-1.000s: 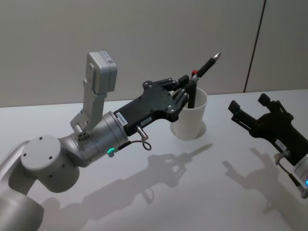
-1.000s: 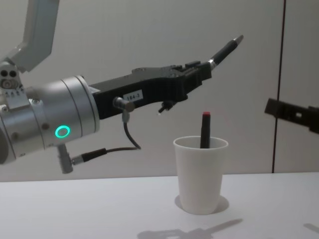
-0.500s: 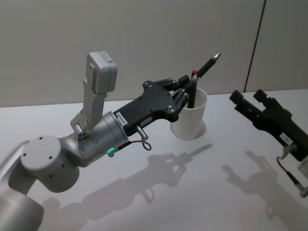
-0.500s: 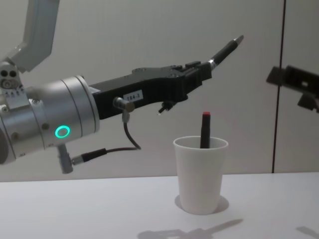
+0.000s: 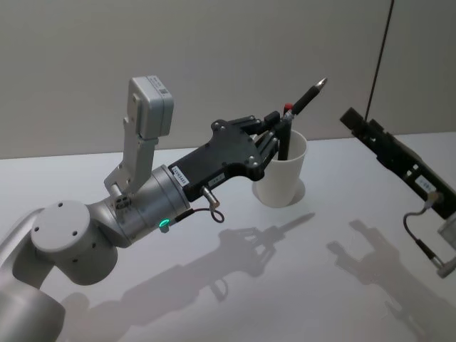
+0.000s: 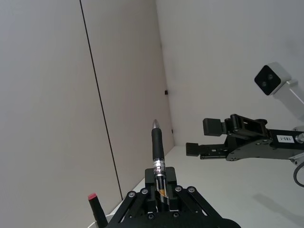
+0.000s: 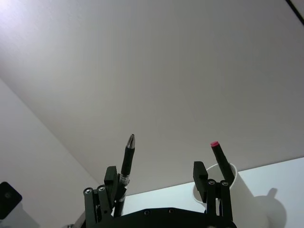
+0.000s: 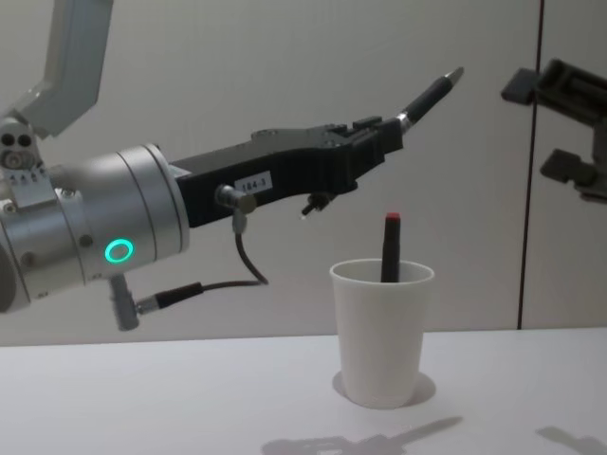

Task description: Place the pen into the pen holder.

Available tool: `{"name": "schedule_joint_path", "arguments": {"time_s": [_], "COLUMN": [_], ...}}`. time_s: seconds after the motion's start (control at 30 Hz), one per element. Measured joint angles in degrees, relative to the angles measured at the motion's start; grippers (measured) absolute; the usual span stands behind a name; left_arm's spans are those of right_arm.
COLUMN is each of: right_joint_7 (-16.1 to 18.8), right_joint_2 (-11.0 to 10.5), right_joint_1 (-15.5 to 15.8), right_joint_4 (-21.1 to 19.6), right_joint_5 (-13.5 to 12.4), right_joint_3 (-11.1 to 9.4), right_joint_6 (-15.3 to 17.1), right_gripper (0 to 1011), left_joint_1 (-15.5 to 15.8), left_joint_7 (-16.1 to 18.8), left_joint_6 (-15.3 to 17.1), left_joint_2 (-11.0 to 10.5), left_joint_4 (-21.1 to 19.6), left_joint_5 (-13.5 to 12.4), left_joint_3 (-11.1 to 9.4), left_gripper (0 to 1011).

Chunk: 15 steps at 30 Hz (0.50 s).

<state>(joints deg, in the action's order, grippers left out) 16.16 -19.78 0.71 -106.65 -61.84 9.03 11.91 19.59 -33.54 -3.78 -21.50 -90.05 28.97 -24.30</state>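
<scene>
Light: moderate, even indoor light from above.
Table (image 5: 214, 299), head view: soft-edged grey shadows. Those of the left end effector (image 5: 280, 122) and the pen (image 5: 308, 95) lie at lower centre. That of the right end effector (image 5: 362, 122) lies at lower right. Each falls lower in the frame than the thing that casts it.
Cup (image 8: 381, 332), chest view: faint shadow ring at its base.
Wall (image 7: 28, 28), right wrist view: brightest at upper left, duller at lower left.
Green lamp (image 8: 119, 250) on the left arm: glowing.
</scene>
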Motion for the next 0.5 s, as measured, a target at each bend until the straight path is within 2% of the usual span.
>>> {"name": "schedule_joint_path", "arguments": {"time_s": [0.17, 0.5], "right_joint_7": [-0.2, 0.2], "right_joint_2": [0.7, 2.0], "right_joint_1": [-1.8, -5.2], "right_joint_4": [1.0, 3.3], "right_joint_5": [-3.6, -7.0], "right_joint_3": [0.2, 1.0], "right_joint_6": [2.6, 6.2], "right_gripper": [1001, 1001], "left_joint_1": [0.0, 0.0], "left_joint_7": [0.0, 0.0], "left_joint_6": [0.0, 0.0], "left_joint_2": [0.0, 0.0], "left_joint_4": [0.0, 0.0], "left_joint_5": [0.0, 0.0], "left_joint_3": [0.0, 0.0], "left_gripper": [136, 136]}}
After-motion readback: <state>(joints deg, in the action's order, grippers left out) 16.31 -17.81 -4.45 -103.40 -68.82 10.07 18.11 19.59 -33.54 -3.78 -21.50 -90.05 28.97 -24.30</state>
